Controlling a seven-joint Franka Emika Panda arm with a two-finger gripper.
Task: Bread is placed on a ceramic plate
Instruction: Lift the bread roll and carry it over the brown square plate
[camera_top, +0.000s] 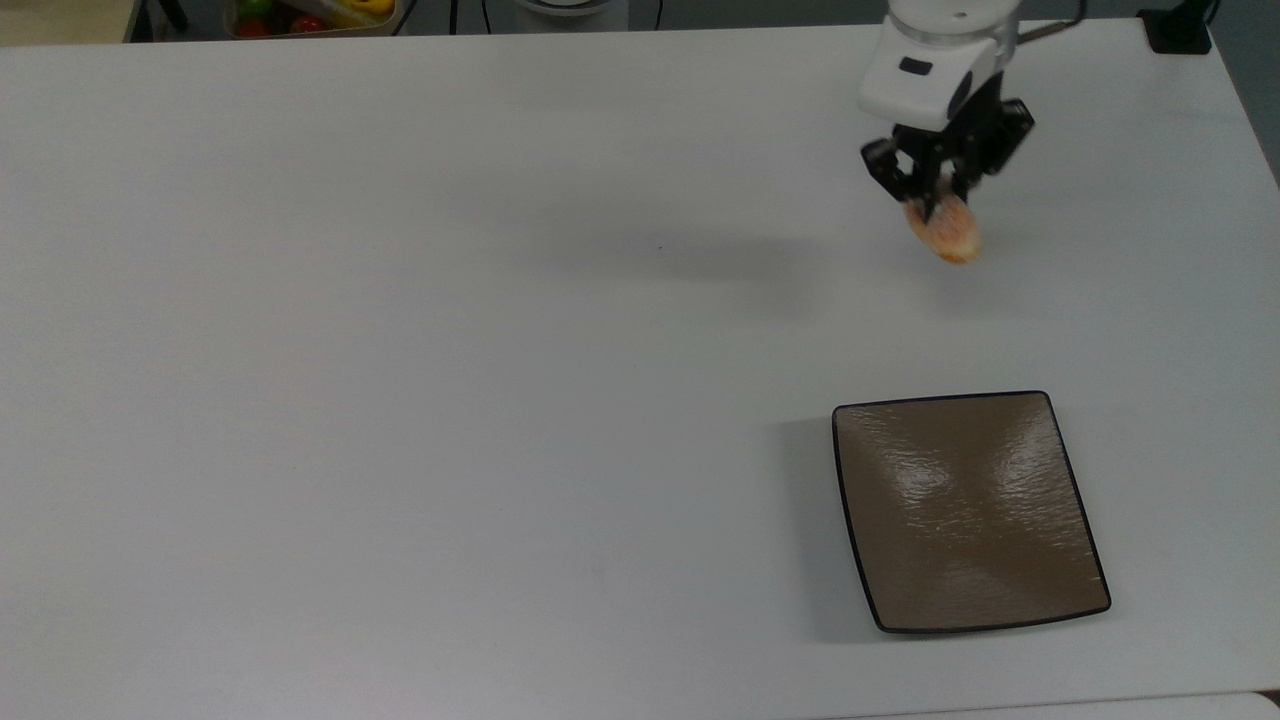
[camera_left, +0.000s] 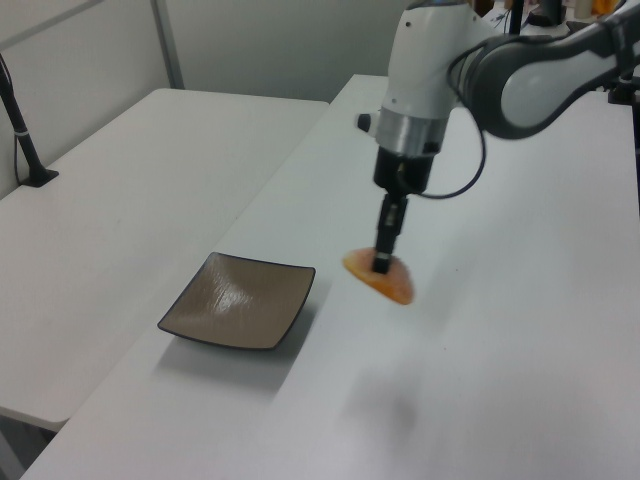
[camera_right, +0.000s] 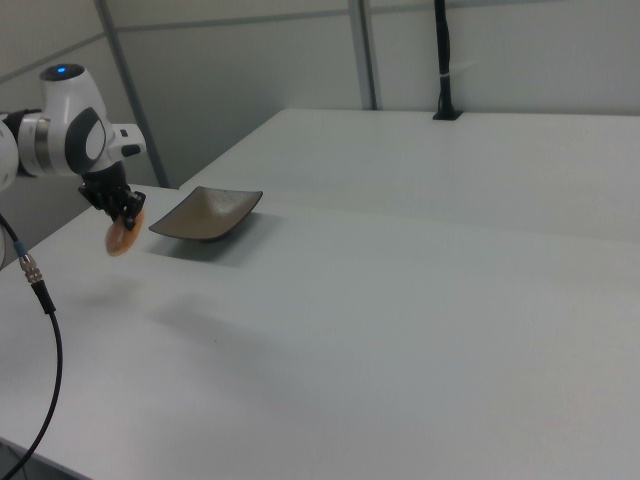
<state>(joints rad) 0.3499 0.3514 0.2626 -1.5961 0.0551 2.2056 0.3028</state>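
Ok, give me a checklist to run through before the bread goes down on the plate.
1. Grip: gripper shut on the bread: ok.
2. Bread off the table: in the left view it hangs above its shadow: ok.
3. Plate bare and flat on the table: ok.
4. Bread above the plate: not ok; in the top view it is toward the top edge from the plate.
5. Path to the plate: bare tabletop between them: ok.
6. Hold firm enough for the carry: cannot tell.
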